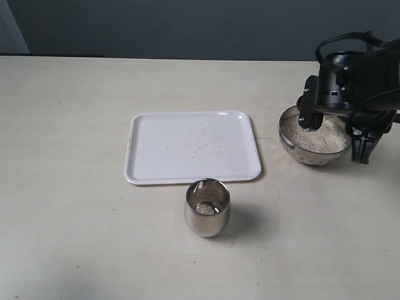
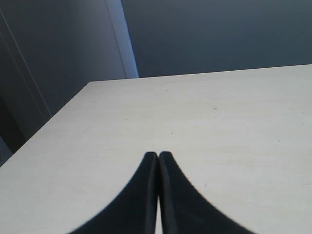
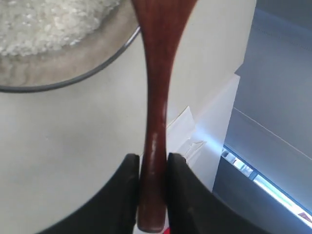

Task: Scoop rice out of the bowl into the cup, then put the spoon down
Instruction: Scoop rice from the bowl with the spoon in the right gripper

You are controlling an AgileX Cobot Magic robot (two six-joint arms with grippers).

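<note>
Pale tabletop (image 1: 62,187) before a dark wall. Centre of interest: spoon (image 3: 156,97), pinched near the handle end between both fingers of the right gripper (image 3: 153,168), jaws parted only by the handle's width. Long axis straight out from the fingertips toward the bowl (image 1: 312,156), at far right of the table. Widening head end over the rim beside the rice (image 1: 319,134), tip cut off by the picture edge, so any load not to be told. Spoon itself hidden behind the arm in the exterior view.

Outward from the bowl: cup (image 1: 207,215) to the left and nearer, well apart, upright, with a pale patch inside, rice or reflection not to be told. White tray (image 1: 134,175) just beyond the cup on its far side, left of the bowl, touching neither. Left gripper (image 2: 158,156) pressed shut on nothing, above bare table, absent from the exterior view.

Judged decisive for the coming carry: leftward and nearward bearing of the cup from the spoon head, with the right arm alone equipped for it and the head to be held level.
</note>
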